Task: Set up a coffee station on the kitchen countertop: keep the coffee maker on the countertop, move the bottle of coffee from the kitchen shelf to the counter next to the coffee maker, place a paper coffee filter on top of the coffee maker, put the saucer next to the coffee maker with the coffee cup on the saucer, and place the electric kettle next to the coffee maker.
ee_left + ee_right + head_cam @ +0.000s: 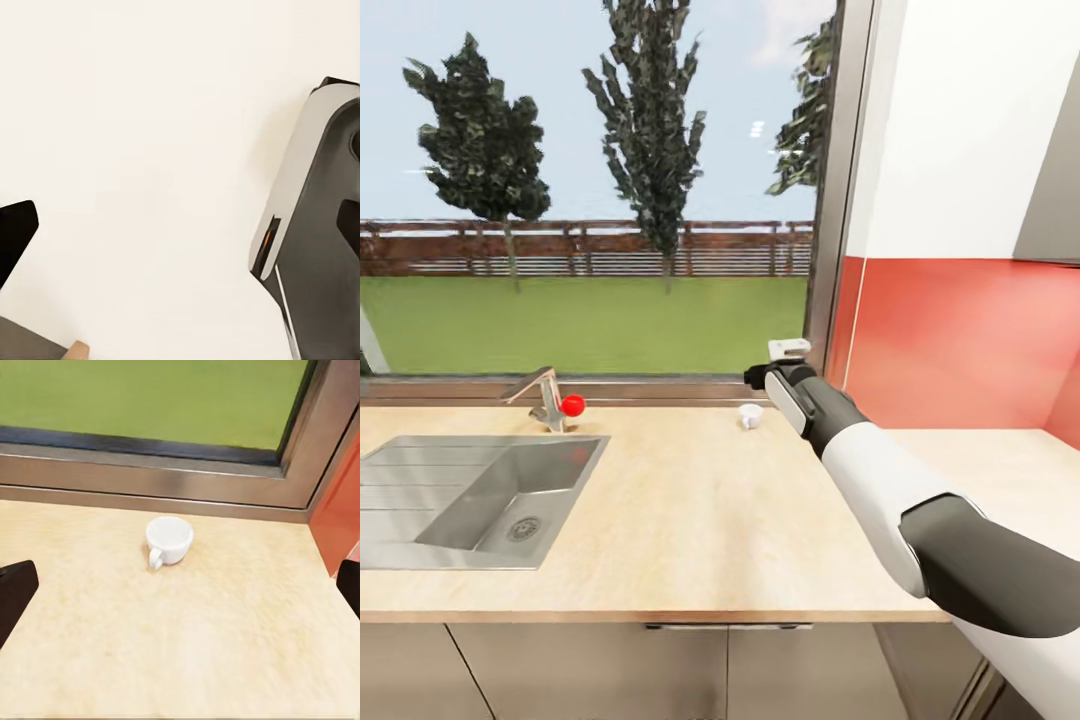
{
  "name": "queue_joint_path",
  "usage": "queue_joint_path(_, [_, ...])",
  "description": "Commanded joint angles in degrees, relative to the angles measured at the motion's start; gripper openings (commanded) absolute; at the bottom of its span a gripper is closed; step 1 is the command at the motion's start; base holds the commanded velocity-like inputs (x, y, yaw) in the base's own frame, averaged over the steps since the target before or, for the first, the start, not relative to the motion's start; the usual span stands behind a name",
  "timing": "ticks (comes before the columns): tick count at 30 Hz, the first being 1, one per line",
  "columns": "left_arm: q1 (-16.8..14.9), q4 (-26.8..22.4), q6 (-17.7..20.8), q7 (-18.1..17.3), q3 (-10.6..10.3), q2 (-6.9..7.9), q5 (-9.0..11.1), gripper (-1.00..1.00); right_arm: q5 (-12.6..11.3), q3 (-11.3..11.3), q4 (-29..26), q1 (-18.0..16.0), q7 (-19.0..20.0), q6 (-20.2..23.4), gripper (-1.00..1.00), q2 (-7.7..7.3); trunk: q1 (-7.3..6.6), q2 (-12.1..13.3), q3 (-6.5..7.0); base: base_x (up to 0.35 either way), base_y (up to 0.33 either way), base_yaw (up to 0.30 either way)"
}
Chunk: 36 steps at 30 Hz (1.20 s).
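Spanning below window: beige countertop (690, 520)

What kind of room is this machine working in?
Most likely a kitchen: a wooden countertop with a steel sink and tap, a white coffee cup by a window.

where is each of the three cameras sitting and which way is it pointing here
Head view: on the robot's head, facing forward and down over the countertop, sink and window; the right arm reaches toward the coffee cup.
Left wrist view: near the left gripper, facing a plain pale surface; a dark fingertip and part of the robot's grey body show.
Right wrist view: near the right gripper, looking along its spread fingers at the cup standing upright below the window frame.
Shared: head and right wrist views both show the cup and countertop.
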Motion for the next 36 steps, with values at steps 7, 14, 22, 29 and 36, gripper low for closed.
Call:
queue_joint_path(7, [0.0, 0.1, -0.3, 0.0, 0.1, 0.06, 0.2, 1.0, -0.4, 0.3, 4.7, 0.0, -0.5, -4.4, 1.0, -0.19, 0.02, -0.1, -0.13, 0.214, 0.0, 0.01])
queue_joint_path(14, [0.0, 0.1, -0.3, 0.0, 0.1, -0.08, 0.2, 1.0, -0.5, 0.3, 7.6, 0.0, -0.4, -9.0, 1.0, -0.54, 0.02, -0.1, -0.13, 0.319, 0.0, 0.0])
queue_joint_path(22, [0.1, 0.1, -0.3, 0.0, 0.2, -0.19, 0.2, 1.0, -0.6, 0.3, 8.1, 0.0, -0.3, -9.0, 1.0, -0.59, 0.02, -0.1, -0.13, 0.063, 0.0, 0.0])
queue_joint_path(29, [0.7, 0.1, -0.3, -0.2, 0.2, -0.11, 0.2, 1.0, -0.6, 0.3, 11.5, 0.0, -0.4, -8.9, 1.0, -0.59, 0.02, -0.1, -0.13, 0.001, 0.0, 0.0])
queue_joint_path(36, [2.0, 0.1, -0.2, -0.3, 0.1, -0.11, 0.1, 1.0, -0.6, 0.3, 14.1, 0.0, -0.4, -8.9, 1.0, -0.59, 0.02, -0.1, -0.13, 0.0, 0.0, 0.0])
